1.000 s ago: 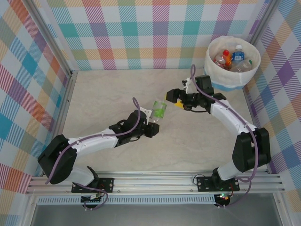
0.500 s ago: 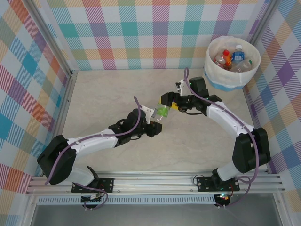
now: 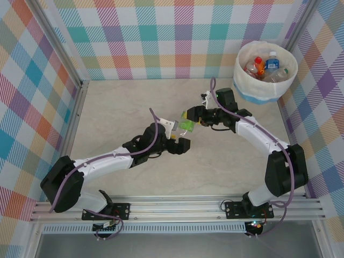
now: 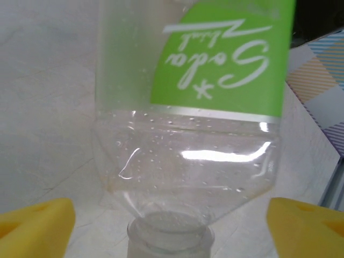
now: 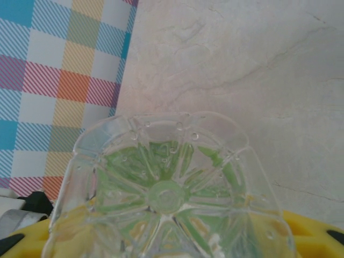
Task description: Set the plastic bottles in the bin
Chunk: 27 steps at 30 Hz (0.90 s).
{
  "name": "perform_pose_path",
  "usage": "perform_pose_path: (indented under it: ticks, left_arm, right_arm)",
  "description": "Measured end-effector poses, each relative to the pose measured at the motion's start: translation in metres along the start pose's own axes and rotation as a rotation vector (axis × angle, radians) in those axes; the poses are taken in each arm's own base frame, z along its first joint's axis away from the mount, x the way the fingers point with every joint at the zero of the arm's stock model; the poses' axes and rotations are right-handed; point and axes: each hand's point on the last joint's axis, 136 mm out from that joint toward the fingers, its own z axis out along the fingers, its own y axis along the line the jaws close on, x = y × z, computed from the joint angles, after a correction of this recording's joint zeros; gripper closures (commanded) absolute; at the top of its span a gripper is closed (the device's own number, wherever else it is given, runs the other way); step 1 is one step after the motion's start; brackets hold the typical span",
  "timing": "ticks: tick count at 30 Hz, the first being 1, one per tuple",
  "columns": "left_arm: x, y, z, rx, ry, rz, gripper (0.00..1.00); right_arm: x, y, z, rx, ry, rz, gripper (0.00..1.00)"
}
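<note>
Setting: a robot test cell in a lab. Evidence:
- aluminium-extrusion frame (image 3: 177, 207) along the lower edge and up the upper-left corner
- plaid-print cloth walls (image 3: 161, 37) on three sides
- pale marble-look bench (image 3: 118, 107)
- left arm (image 3: 102, 161) and right arm (image 3: 258, 134) bolted to the frame

A pale, marbled worktop (image 3: 118, 107) spreads out in front of me. Pastel checked walls (image 3: 161, 37) close it in at nine, twelve and three o'clock. Silver posts (image 3: 59, 51) stand in the corners at ten and two o'clock. A ribbed metal rail (image 3: 177, 207) runs along six o'clock.
</note>
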Motion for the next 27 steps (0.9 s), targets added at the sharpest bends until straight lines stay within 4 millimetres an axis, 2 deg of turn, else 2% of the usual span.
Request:
perform_pose_path:
  ticks: [3, 6, 12, 15, 19, 25, 27]
  left_arm:
    - [-0.009, 0.002, -0.011, -0.005, -0.05, -0.017, 0.0]
    - [-0.013, 0.008, -0.021, -0.024, -0.095, -0.039, 0.0]
    - [-0.023, 0.044, -0.035, -0.178, -0.174, -0.102, 0.0]
    - [-0.027, 0.064, -0.041, -0.262, -0.206, -0.137, 0.0]
    - [-0.024, 0.089, -0.053, -0.347, -0.245, -0.167, 0.0]
    - [-0.02, 0.106, -0.071, -0.414, -0.295, -0.177, 0.0]
    - [-0.021, 0.11, -0.078, -0.427, -0.314, -0.181, 0.0]
  right_arm:
    - [-0.01, -0.005, -0.01, 0.036, -0.049, -0.002, 0.52]
    - [-0.026, -0.01, -0.031, 0.078, -0.131, -0.002, 0.53]
    - [-0.066, -0.014, -0.103, 0.177, -0.376, -0.021, 0.55]
    - [-0.079, -0.011, -0.135, 0.225, -0.483, -0.05, 0.56]
    - [-0.103, -0.007, -0.176, 0.274, -0.624, -0.076, 0.56]
    - [-0.153, 0.003, -0.238, 0.298, -0.819, -0.11, 0.56]
    - [-0.169, 0.007, -0.253, 0.291, -0.872, -0.119, 0.55]
